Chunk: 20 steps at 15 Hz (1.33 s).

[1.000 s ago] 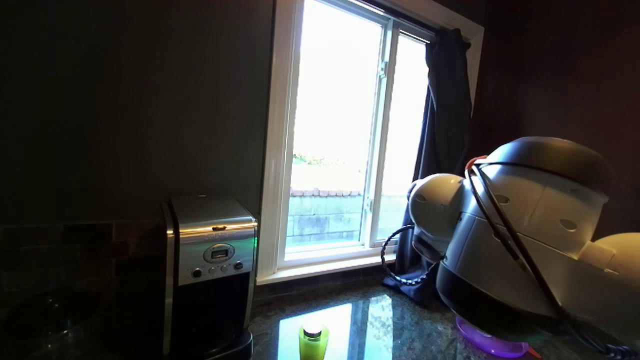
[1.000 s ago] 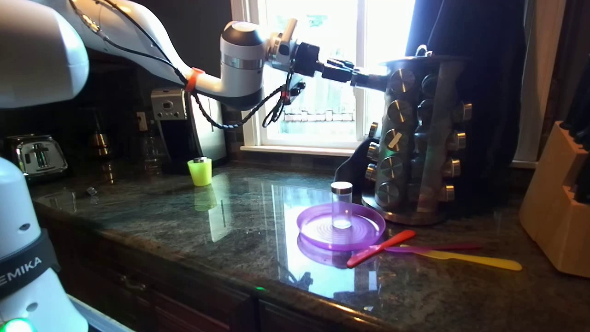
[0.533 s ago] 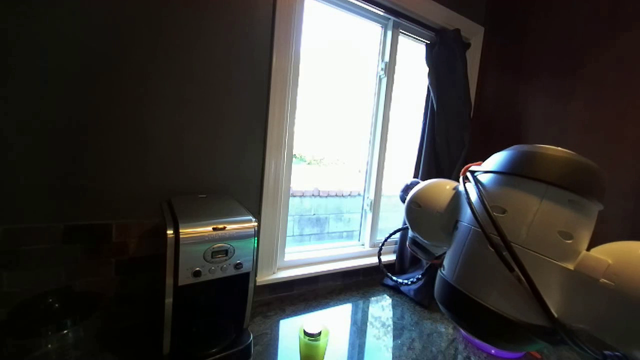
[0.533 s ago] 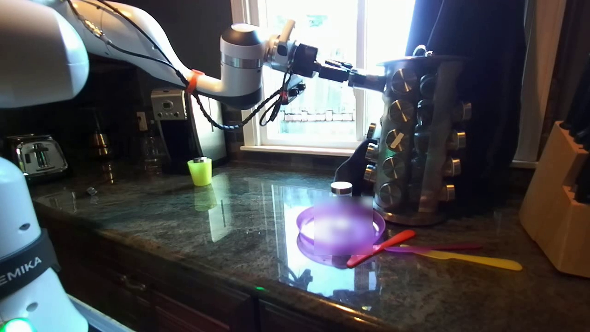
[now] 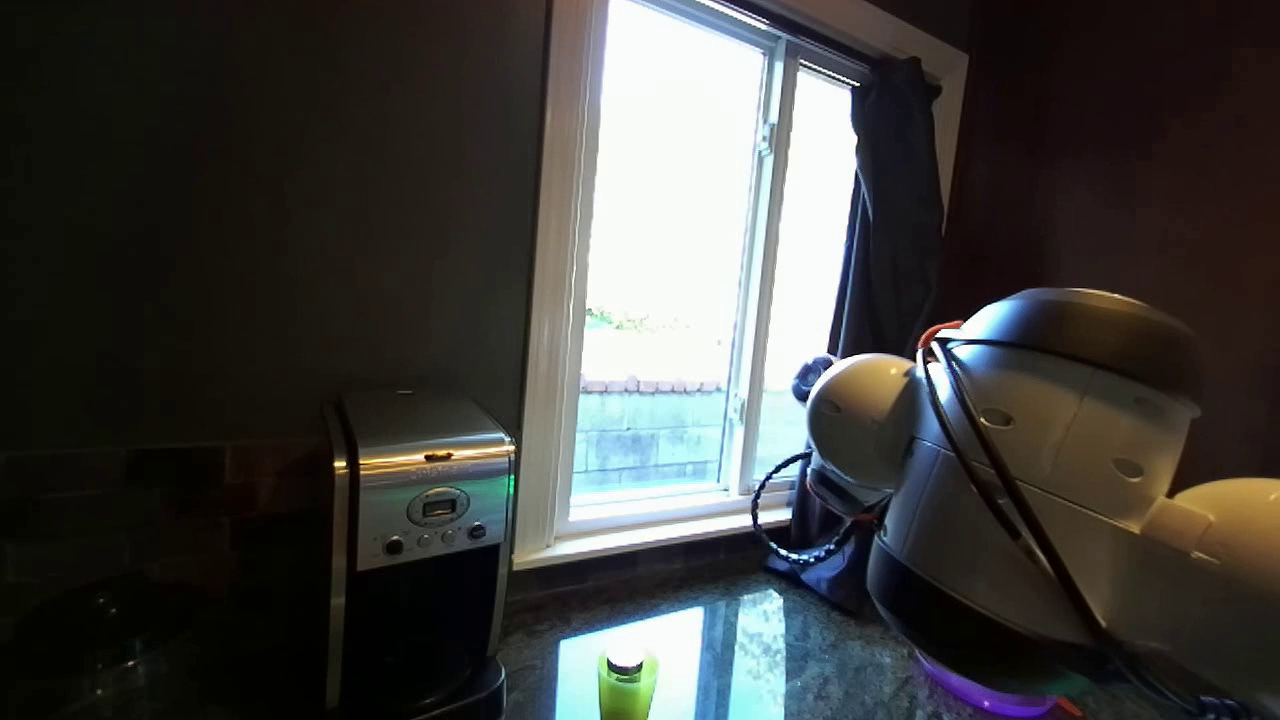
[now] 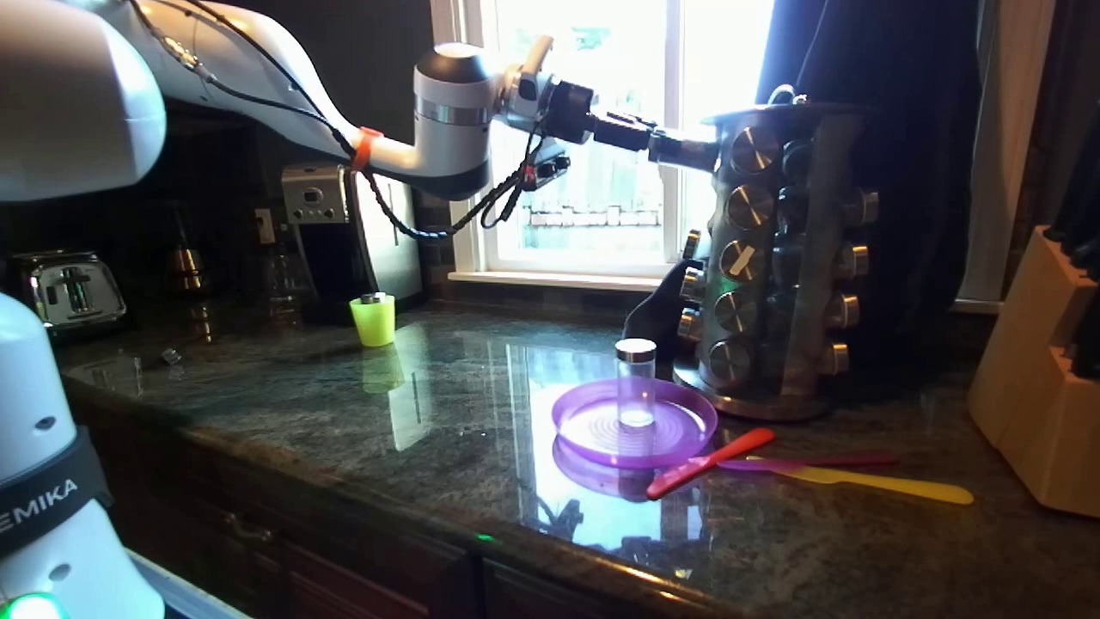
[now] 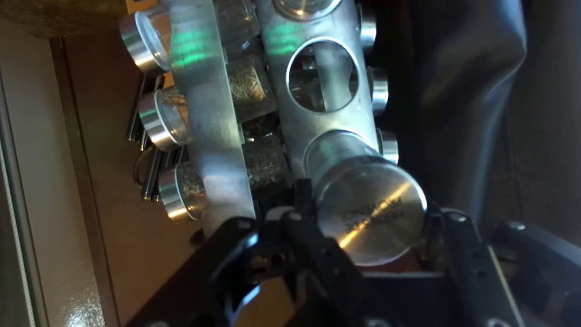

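Observation:
My gripper [image 7: 370, 211] is shut on a spice jar, its dark fingers on either side of the round metal lid [image 7: 372, 213]. Behind the lid, the clear glass body [image 7: 333, 150] reaches toward a top-row opening of the metal spice rack [image 7: 272, 41]; its far end seems to sit inside, though how deep I cannot tell. Beside it in the wrist view is a hole with no jar [image 7: 289, 75]. In an exterior view the gripper [image 6: 649, 142] points level at the upper left side of the rack [image 6: 769, 378], with the jar bridging the two.
A second jar [image 6: 636, 395] stands upright on a purple plate [image 6: 571, 443]. Red [image 6: 713, 464] and yellow [image 6: 902, 486] knives lie near it. A wooden knife block [image 6: 1031, 404], green cup [image 6: 374, 322] and coffee maker [image 5: 430, 500] flank the area; a dark curtain [image 6: 928, 189] hangs behind the rack.
The arm has dipped and edged slightly left in an exterior view. The rack's upper part has shifted a little left along with the held jar. The grip looks unchanged.

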Tool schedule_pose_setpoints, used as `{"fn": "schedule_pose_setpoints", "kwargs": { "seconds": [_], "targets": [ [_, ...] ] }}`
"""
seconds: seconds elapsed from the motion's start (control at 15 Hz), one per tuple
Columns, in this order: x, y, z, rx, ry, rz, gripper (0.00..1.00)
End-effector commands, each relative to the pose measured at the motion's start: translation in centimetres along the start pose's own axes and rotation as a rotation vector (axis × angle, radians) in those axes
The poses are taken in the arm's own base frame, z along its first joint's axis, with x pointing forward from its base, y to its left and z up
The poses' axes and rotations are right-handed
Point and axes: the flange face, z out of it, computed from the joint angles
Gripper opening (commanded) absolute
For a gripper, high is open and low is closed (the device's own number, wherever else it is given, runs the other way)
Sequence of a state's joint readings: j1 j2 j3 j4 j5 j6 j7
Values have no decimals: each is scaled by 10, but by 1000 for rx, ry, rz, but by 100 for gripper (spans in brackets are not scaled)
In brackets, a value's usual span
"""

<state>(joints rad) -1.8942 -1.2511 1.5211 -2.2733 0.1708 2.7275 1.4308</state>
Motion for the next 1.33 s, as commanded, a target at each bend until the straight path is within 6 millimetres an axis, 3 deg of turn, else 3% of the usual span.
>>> {"fn": "schedule_pose_setpoints", "kwargs": {
  "seconds": [0.0,1.27],
  "targets": [
    [4,-1,10,-52,-43,-31,24],
    [7,-19,18,-217,-158,-36,24]
  ]
}}
